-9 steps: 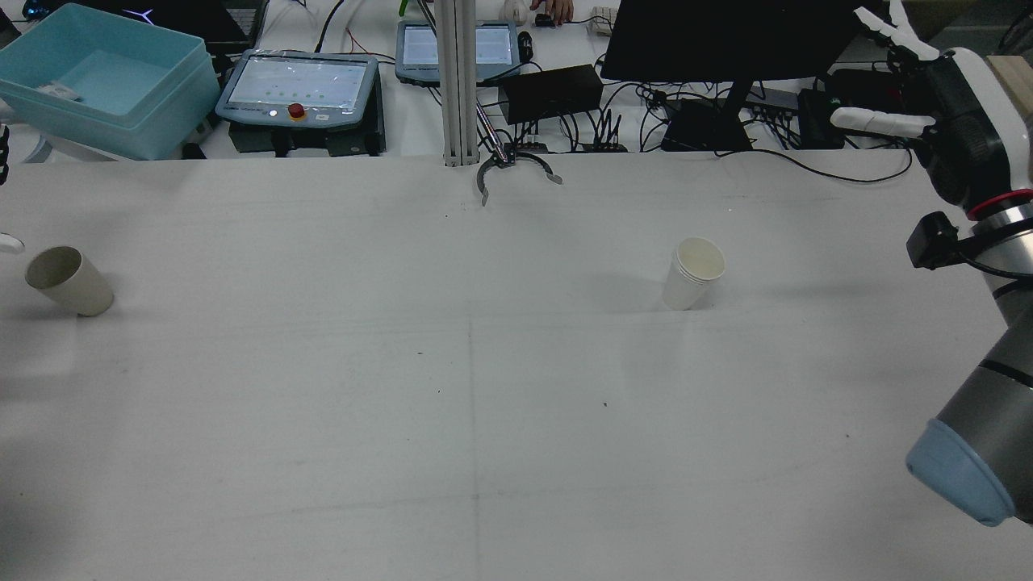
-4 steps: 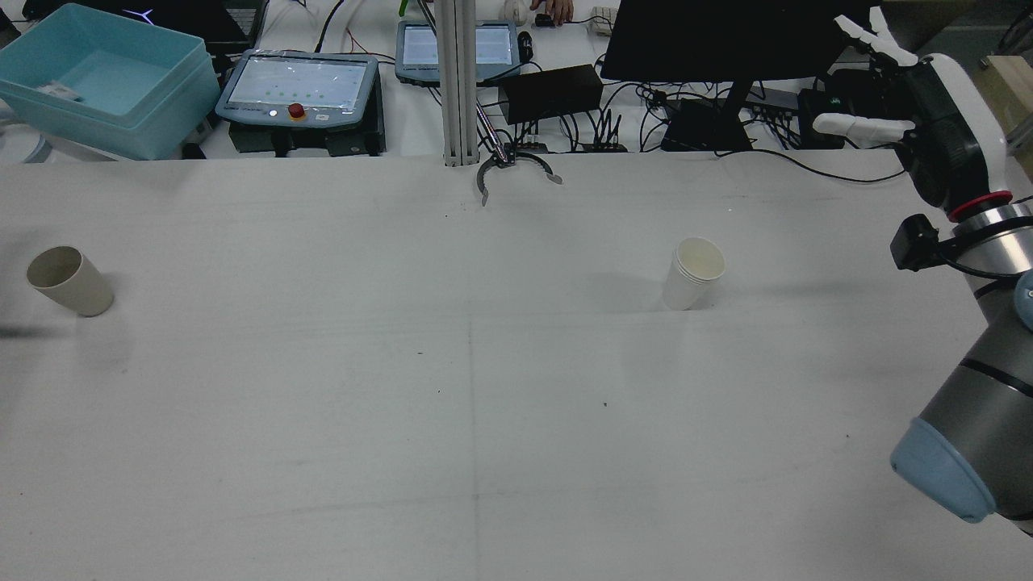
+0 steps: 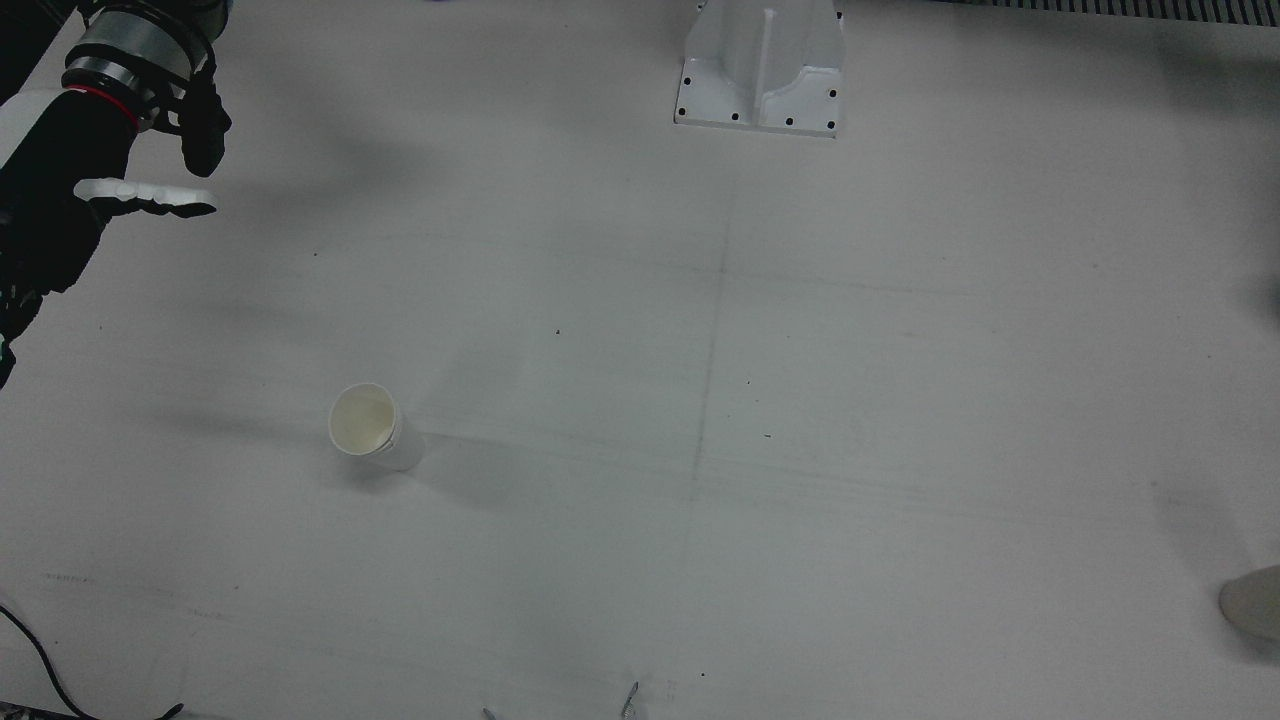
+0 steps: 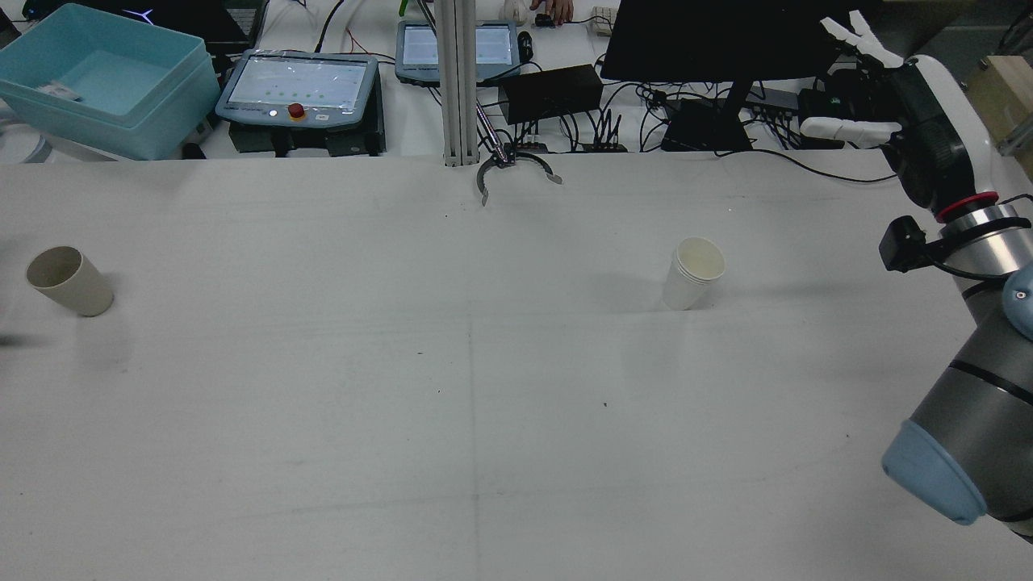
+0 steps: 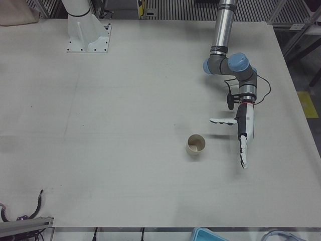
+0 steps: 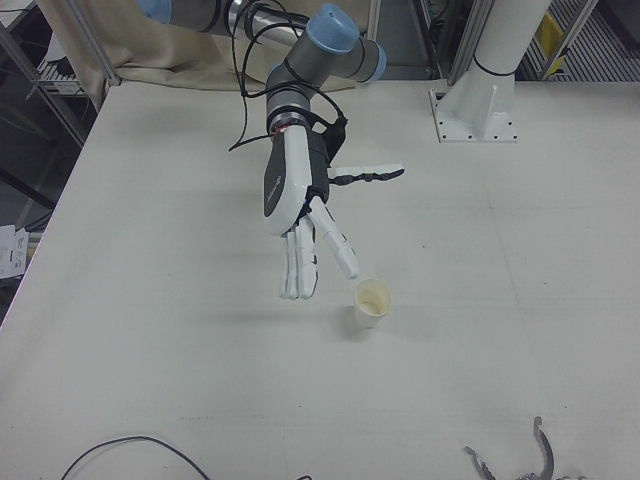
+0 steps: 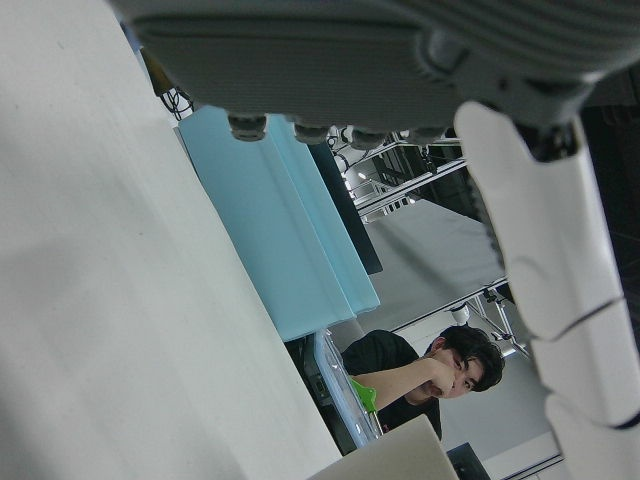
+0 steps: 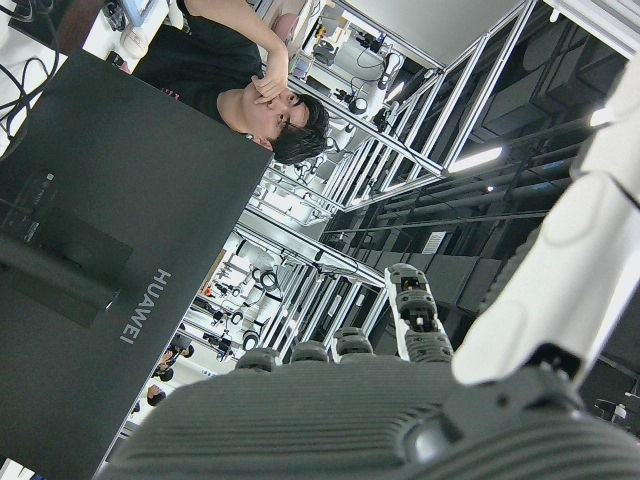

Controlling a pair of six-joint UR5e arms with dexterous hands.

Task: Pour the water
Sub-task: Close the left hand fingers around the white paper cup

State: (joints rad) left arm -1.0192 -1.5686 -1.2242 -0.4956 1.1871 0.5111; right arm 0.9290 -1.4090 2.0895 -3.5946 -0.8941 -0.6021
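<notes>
Right hand [image 6: 305, 215] shifted inward near the tabletop [image 4: 484, 387] far edge, fingers spread, empty; white cup [image 4: 692, 273] upright, looked empty.

A white paper cup [image 3: 366, 428] and a grey-beige cup stand on the surface [image 3: 800, 400]. The right hand [image 3: 60, 215] is at the upper left edge, well apart, with one finger stretched out

White table [image 4: 484, 403]; behind it a black monitor [image 4: 726, 36], blue bin [image 4: 97, 77], tangled cables [image 4: 597, 129]
</notes>
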